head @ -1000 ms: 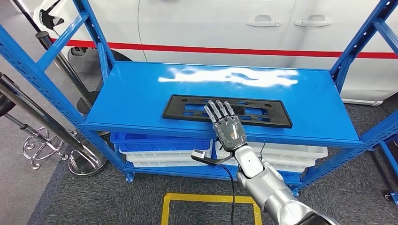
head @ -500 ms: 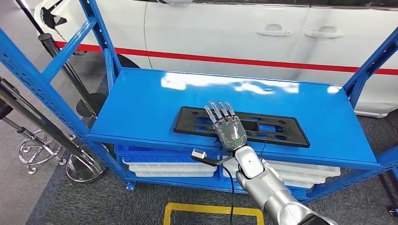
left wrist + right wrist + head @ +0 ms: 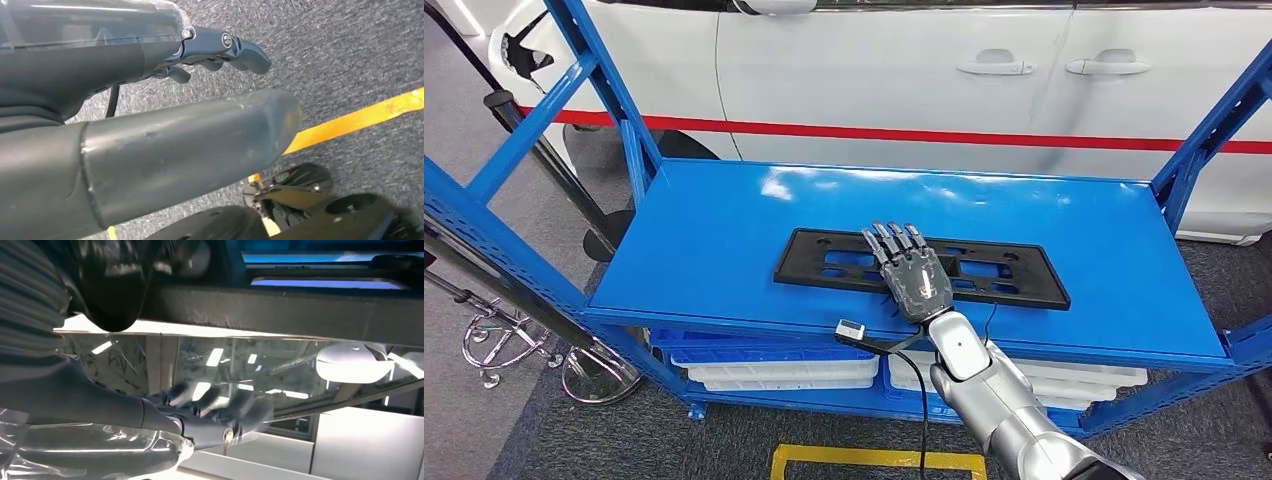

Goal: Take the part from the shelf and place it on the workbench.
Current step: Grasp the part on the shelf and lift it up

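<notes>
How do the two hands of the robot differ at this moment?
The right hand reaches over the blue shelf, fingers stretched flat above the black part; the left hand hangs over grey carpet beside a yellow floor line, fingers open, nearly straight. Both hold nothing.

Even, bright overhead light fills the head view; pale glare streaks the far side of the blue shelf [image 3: 724, 240]. The right wrist view is dim, and the right hand [image 3: 210, 410] there is blurred against bright glass reflections.
</notes>
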Controlling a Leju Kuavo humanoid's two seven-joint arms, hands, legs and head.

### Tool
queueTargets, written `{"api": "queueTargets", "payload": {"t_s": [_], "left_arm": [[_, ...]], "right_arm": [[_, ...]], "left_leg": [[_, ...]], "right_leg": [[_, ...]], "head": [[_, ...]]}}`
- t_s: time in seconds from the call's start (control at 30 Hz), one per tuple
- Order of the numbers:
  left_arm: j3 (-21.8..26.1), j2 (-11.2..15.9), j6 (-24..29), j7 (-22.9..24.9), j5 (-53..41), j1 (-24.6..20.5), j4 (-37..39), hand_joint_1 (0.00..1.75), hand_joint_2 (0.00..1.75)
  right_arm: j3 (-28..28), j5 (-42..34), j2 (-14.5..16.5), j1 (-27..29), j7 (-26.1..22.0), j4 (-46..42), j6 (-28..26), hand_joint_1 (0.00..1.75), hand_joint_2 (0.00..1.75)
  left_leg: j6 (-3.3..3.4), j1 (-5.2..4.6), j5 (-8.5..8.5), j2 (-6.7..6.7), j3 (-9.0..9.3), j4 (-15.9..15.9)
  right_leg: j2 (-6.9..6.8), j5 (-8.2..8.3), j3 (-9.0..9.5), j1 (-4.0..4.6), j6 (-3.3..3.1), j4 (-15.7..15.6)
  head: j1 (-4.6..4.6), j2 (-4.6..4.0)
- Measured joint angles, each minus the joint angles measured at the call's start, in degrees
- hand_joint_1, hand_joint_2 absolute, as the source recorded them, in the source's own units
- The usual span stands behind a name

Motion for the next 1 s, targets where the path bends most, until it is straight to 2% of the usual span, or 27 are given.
{"api": "queueTargets", "payload": {"t_s": [0.03,0.1,0.17,0.2,0.27,0.3,0.37,0.4,0.43,0.47,0.5,0.57,0.6,0.63,0.73,0.77,0.8,0.87,0.9,0.93,0.97,1.0], "left_arm": [[0.0,0.0,0.1,-0.1,0.0,-0.1,0.0,0.00,0.00],[0.1,0.0,0.2,-0.3,-0.1,-0.2,0.0,0.00,0.00],[0.3,0.0,0.3,-0.4,-0.2,-0.3,0.0,0.00,0.00],[0.3,0.0,0.3,-0.5,-0.2,-0.3,0.0,0.00,0.00],[0.4,-0.1,0.3,-0.6,-0.2,-0.4,0.0,0.00,0.00],[0.5,-0.1,0.4,-0.7,-0.2,-0.5,0.0,0.00,0.00],[0.6,-0.1,0.3,-0.7,-0.2,-0.6,0.0,0.00,0.00],[0.7,-0.1,0.3,-0.7,-0.2,-0.6,0.0,0.00,0.00],[0.7,-0.1,0.3,-0.7,-0.2,-0.6,0.0,0.00,0.00],[0.8,-0.1,0.3,-0.7,-0.2,-0.6,0.0,0.00,0.00],[0.9,-0.1,0.3,-0.7,-0.2,-0.6,0.0,0.00,0.00],[1.0,-0.1,0.2,-0.7,-0.2,-0.7,0.0,0.00,0.00],[1.1,-0.1,0.2,-0.7,-0.2,-0.7,0.0,0.00,0.00],[1.2,-0.1,0.2,-0.7,-0.2,-0.8,0.0,0.00,0.00],[1.4,-0.1,0.2,-0.7,-0.2,-0.8,0.0,0.00,0.00],[1.4,-0.1,0.2,-0.7,-0.2,-0.8,0.0,0.00,0.00],[1.4,-0.1,0.2,-0.7,-0.2,-0.8,0.0,0.00,0.00],[1.4,-0.2,0.2,-0.7,-0.3,-0.7,0.0,0.00,0.00],[1.4,-0.1,0.2,-0.7,-0.3,-0.7,0.0,0.00,0.00],[1.4,-0.1,0.2,-0.8,-0.3,-0.6,0.0,0.00,0.00],[1.4,-0.1,0.2,-0.8,-0.4,-0.6,0.0,0.00,0.00],[1.4,-0.1,0.2,-0.8,-0.4,-0.5,0.0,0.00,0.00]], "right_arm": [[-0.3,0.0,0.1,0.0,-0.4,-0.1,0.0,1.75,1.75],[-1.2,-0.1,0.4,0.1,-1.3,-0.4,0.0,1.75,1.75],[-1.9,-0.1,0.7,0.3,-1.9,-0.8,0.0,1.75,1.75],[-2.3,-0.1,0.9,0.4,-2.1,-1.0,0.0,1.75,1.75],[-3.1,0.0,1.1,0.4,-2.5,-1.5,0.0,1.75,1.75],[-3.4,0.0,1.2,0.4,-2.6,-1.8,0.0,1.75,1.75],[-3.9,0.0,1.2,0.6,-2.7,-2.0,0.0,1.75,1.75],[-4.0,0.0,1.2,0.8,-2.7,-2.0,0.0,1.75,1.75],[-4.2,0.0,1.3,0.9,-2.8,-2.1,0.0,1.75,1.75],[-4.3,0.0,1.3,1.0,-2.8,-2.1,0.0,1.75,1.75],[-4.4,0.0,1.3,1.0,-2.9,-2.3,0.0,1.75,1.75],[-4.7,0.0,1.4,0.9,-3.0,-2.6,0.0,1.75,1.75],[-4.7,0.0,1.5,1.0,-3.1,-2.8,0.0,1.75,1.75],[-4.8,0.0,1.6,1.0,-3.2,-3.0,0.0,1.75,1.75],[-4.9,0.0,1.8,1.1,-3.5,-3.3,0.0,1.75,1.75],[-4.9,0.0,1.9,1.1,-3.6,-3.4,0.0,1.75,1.75],[-4.9,0.0,1.9,1.1,-3.6,-3.6,0.0,1.75,1.75],[-4.9,0.0,2.1,1.3,-3.7,-3.6,0.0,1.75,1.75],[-4.9,0.0,2.1,1.5,-3.8,-3.7,0.0,1.75,1.75],[-5.0,0.0,2.2,1.7,-3.9,-3.8,0.0,1.75,1.75],[-5.0,0.0,2.2,1.9,-4.0,-4.0,0.0,1.75,1.75],[-5.1,0.0,2.2,2.1,-4.1,-4.2,0.0,1.75,1.75]], "left_leg": [[0.34,-0.06,2.16,0.02,1.35,-3.8],[1.00,-0.41,3.80,0.04,2.98,-8.9],[1.68,-0.70,3.94,0.01,2.95,-9.5],[2.07,-0.51,4.75,0.03,3.17,-9.8],[2.71,-0.17,5.81,0.16,3.64,-10.7],[2.95,-0.02,6.11,0.24,3.82,-11.0],[3.21,-0.12,6.18,0.29,3.75,-11.0],[3.21,-0.13,6.12,0.28,3.74,-11.0],[3.17,-0.13,6.03,0.28,3.76,-10.9],[3.09,-0.11,5.90,0.26,3.82,-10.8],[2.95,-0.09,5.72,0.24,3.92,-10.7],[2.44,-0.19,5.19,0.15,3.98,-10.2],[2.13,-0.29,4.93,0.11,3.94,-9.9],[1.80,-0.37,4.74,0.07,3.89,-9.8],[0.83,-0.19,4.21,0.02,3.81,-9.5],[0.50,-0.08,3.43,0.03,3.35,-8.3],[0.19,0.02,2.10,0.05,2.33,-6.1],[-0.33,0.17,-1.42,0.09,-1.37,1.4],[-0.50,0.21,-2.57,0.10,-3.24,4.8],[-0.59,0.22,-2.72,0.10,-4.41,6.7],[-0.58,0.23,-1.70,0.10,-4.51,6.3],[-0.48,0.23,0.30,0.11,-3.49,3.7]], "right_leg": [[0.01,-0.04,0.08,0.03,0.08,0.1],[0.02,0.00,0.08,0.09,0.52,0.1],[0.02,0.07,0.07,0.11,1.24,-0.1],[-0.01,0.02,0.11,0.17,1.61,-0.1],[-0.05,-1.21,-0.45,0.18,2.25,1.4],[-0.08,-2.71,-1.53,0.10,2.52,3.8],[-0.08,-6.37,-5.02,-0.13,2.96,11.1],[-0.09,-7.38,-6.57,-0.24,3.14,14.2],[-0.11,-7.31,-7.33,-0.35,3.29,15.6],[-0.15,-6.14,-6.94,-0.48,3.37,14.6],[-0.21,-4.22,-5.46,-0.61,3.38,11.5],[-0.29,-1.13,-1.68,-0.69,3.11,3.8],[-0.29,-0.50,-0.53,-0.62,2.83,1.4],[-0.26,-0.50,-0.07,-0.50,2.50,0.4],[-0.28,-0.52,0.14,-0.36,1.38,0.1],[-0.34,-0.48,0.30,-0.45,0.98,-0.1],[-0.39,-0.44,0.44,-0.58,0.64,-0.3],[-0.43,-0.55,0.52,-0.52,0.23,-0.3],[-0.42,-0.62,0.52,-0.47,0.17,-0.3],[-0.40,-0.71,0.54,-0.43,0.14,-0.2],[-0.36,-0.80,0.58,-0.42,0.16,-0.1],[-0.31,-0.92,0.67,-0.43,0.24,0.0]], "head": [[0.00,0.00],[0.01,0.00],[0.01,0.00],[0.01,0.00],[0.02,0.00],[0.03,0.00],[0.03,0.00],[0.04,0.00],[0.03,0.00],[0.04,0.00],[0.04,0.00],[0.03,0.00],[0.03,0.00],[0.02,0.00],[0.02,0.00],[0.02,0.00],[0.01,0.00],[0.01,0.00],[0.01,0.00],[0.01,0.00],[0.00,0.00],[0.00,0.00]]}}
